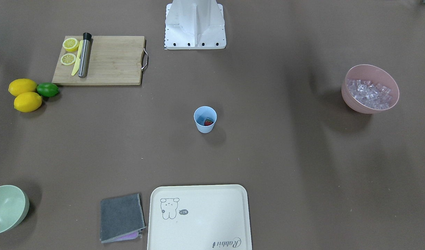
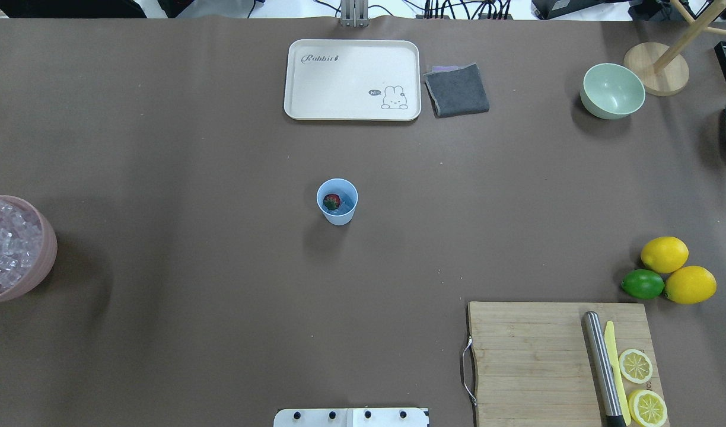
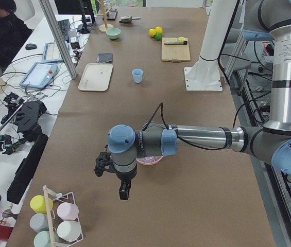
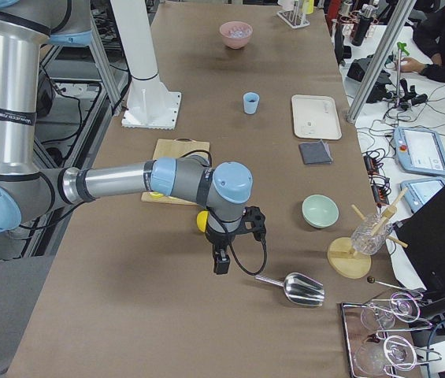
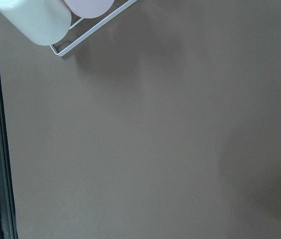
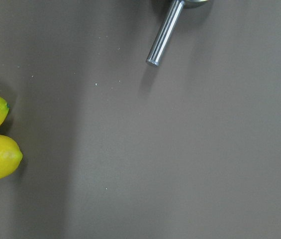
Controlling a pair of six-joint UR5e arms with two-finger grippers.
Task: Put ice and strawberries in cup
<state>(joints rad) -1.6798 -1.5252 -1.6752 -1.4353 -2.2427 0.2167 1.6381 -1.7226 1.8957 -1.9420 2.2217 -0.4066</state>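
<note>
The light-blue cup point(image 1: 200, 126) stands upright mid-table, also in the overhead view point(image 2: 343, 216). The red strawberry point(image 1: 208, 122) lies inside it point(image 2: 331, 201), next to a pale translucent piece that may be ice. Many clear ice cubes point(image 1: 370, 93) fill the pink bowl point(image 1: 351, 100) at the table's left end point(image 2: 45, 261). My left gripper point(image 3: 125, 191) hangs over bare table beyond the pink bowl, far from the cup. My right gripper point(image 4: 221, 262) hangs near the lemons at the other end. Both show only in the side views, so I cannot tell whether they are open or shut.
A wooden cutting board point(image 1: 108, 60) carries lemon halves, a yellow knife and a steel muddler. Two lemons point(image 1: 23, 93) and a lime point(image 1: 47, 89) lie beside it. A pale green bowl point(image 1: 6, 208), grey cloth point(image 1: 121, 217), cream tray point(image 1: 198, 218), metal scoop point(image 4: 301, 287) and cup rack point(image 3: 57, 221) are around.
</note>
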